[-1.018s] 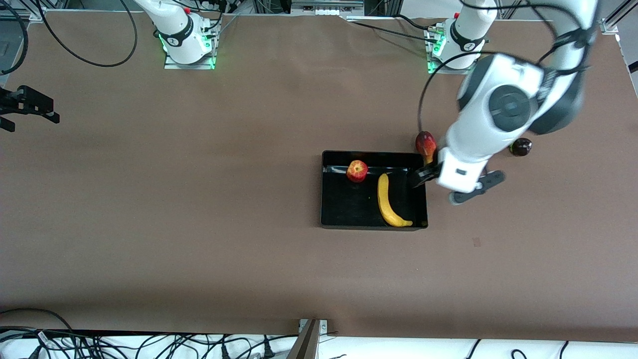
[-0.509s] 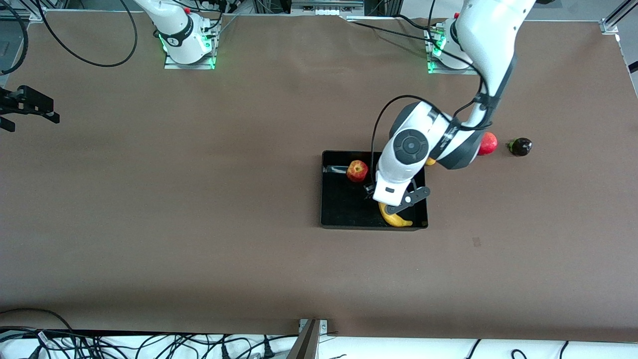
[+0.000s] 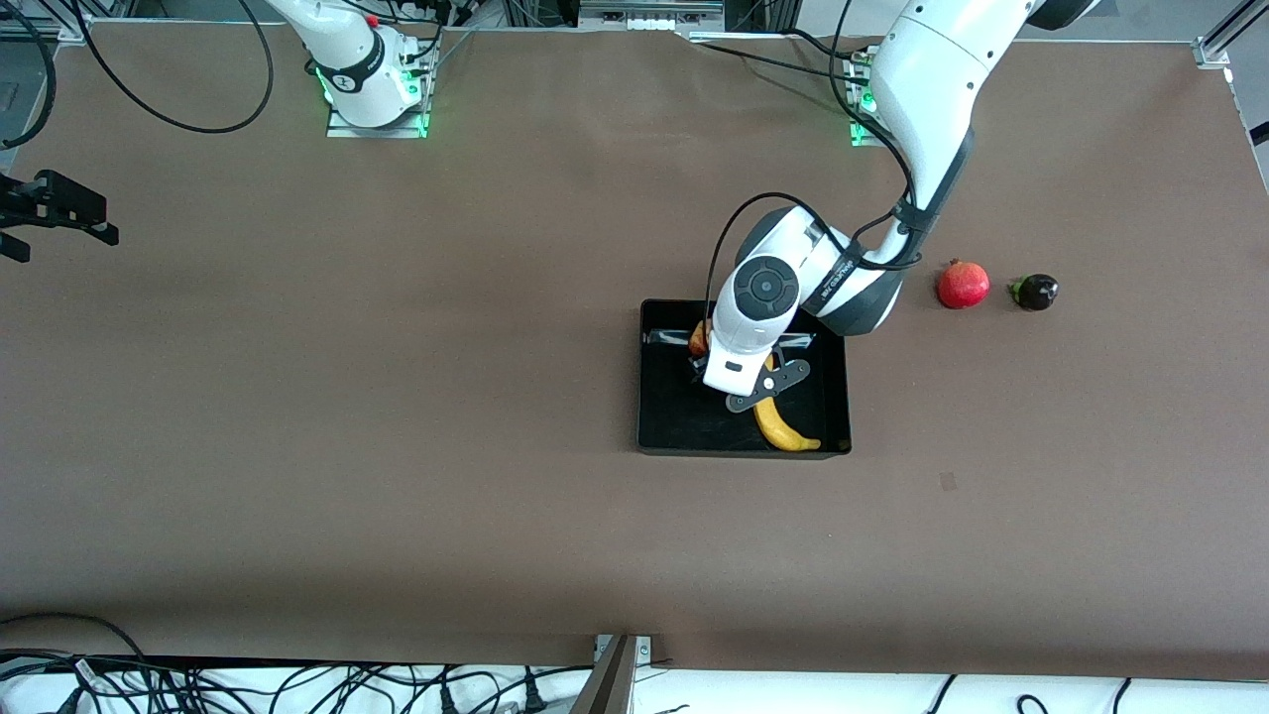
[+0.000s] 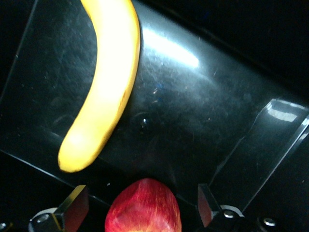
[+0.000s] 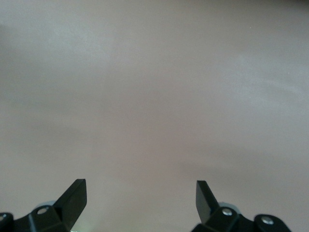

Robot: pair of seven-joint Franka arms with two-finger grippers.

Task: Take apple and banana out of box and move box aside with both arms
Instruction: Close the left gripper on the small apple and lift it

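Note:
The black box (image 3: pixel 644 397) sits on the brown table, with the banana (image 3: pixel 783 428) and the apple (image 3: pixel 698 339) lying in it. My left gripper (image 3: pixel 708 371) is low over the apple and hides most of it. In the left wrist view the left gripper (image 4: pixel 140 203) is open, with the red apple (image 4: pixel 143 210) between its fingers and a gap on each side. The banana (image 4: pixel 108 87) lies on the box floor (image 4: pixel 193 121) a little way from the apple. My right gripper (image 5: pixel 140 193) is open and empty over bare table.
A red pomegranate (image 3: pixel 964 285) and a small dark fruit (image 3: pixel 1036 292) lie on the table beside the box, toward the left arm's end. My black right gripper sticks in at the table's edge at the right arm's end. The mango is hidden.
My left gripper has swept from the box's wall at the left arm's end across the banana to over the apple. The pomegranate has come into view and the mango is now covered.

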